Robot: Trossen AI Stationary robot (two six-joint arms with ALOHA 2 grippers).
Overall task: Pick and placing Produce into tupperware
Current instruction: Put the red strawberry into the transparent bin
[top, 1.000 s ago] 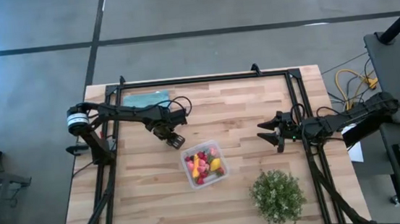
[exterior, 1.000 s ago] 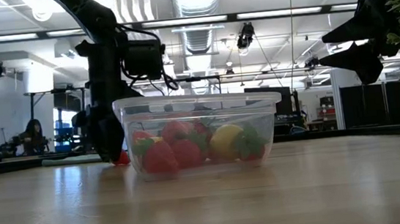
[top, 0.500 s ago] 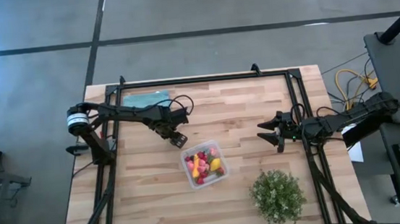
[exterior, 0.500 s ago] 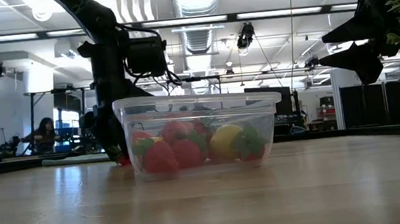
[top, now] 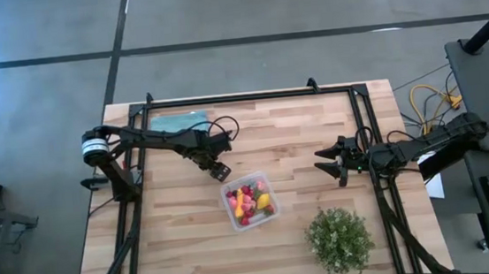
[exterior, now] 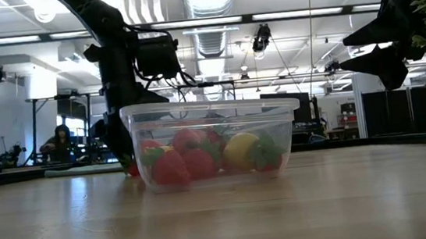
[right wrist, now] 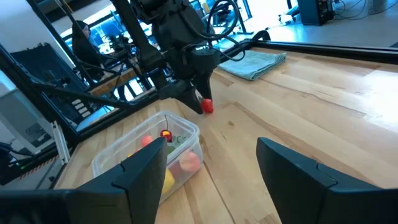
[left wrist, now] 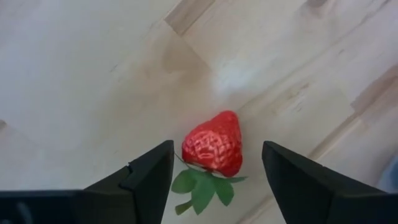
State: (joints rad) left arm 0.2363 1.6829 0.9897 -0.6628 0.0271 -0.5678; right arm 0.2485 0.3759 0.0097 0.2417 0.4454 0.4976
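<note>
A red toy strawberry [left wrist: 213, 144] with green leaves lies on its side on the wood. My left gripper [left wrist: 217, 171] is open and low over it, one finger on each side and a gap at both. The high view shows this gripper [top: 220, 169] just off the far-left corner of the tupperware [top: 249, 201]. The tupperware is a clear box holding several red, pink and yellow pieces [exterior: 201, 156]. My right gripper [top: 328, 162] is open and waits above the table's right side, pointing left. It also appears in the low view [exterior: 381, 36].
A green leafy bush [top: 339, 240] stands near the table's near-right corner. A folded teal cloth [top: 178, 122] lies at the far left. A dark frame rail [top: 250, 96] runs along the table's far edge. Bare wood [top: 174, 241] lies near and left of the tupperware.
My left gripper has crept a little toward the table's right, closer to the tupperware, staying low around the strawberry.
</note>
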